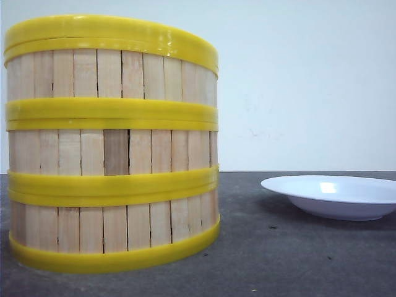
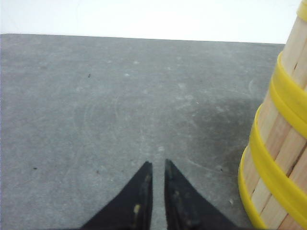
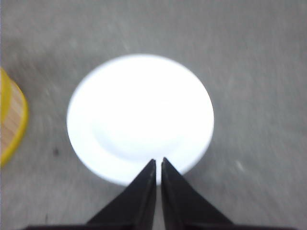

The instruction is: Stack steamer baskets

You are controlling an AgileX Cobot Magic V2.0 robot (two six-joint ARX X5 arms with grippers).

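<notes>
Three steamer baskets (image 1: 111, 148) stand stacked in one column at the left of the front view, pale slat walls with yellow rims, close to the camera. The same steamer baskets (image 2: 280, 158) show at the edge of the left wrist view, off to the side of my left gripper (image 2: 157, 163). That gripper is shut with only a thin slit between its fingers and holds nothing, over bare table. My right gripper (image 3: 159, 160) is shut and empty, its tips over the near rim of a white plate. A sliver of the steamer baskets (image 3: 9, 120) shows there too.
The white shallow plate (image 1: 334, 195) lies on the dark grey table (image 1: 278, 260) to the right of the stack; the plate (image 3: 139, 115) fills the middle of the right wrist view. A white wall stands behind the table.
</notes>
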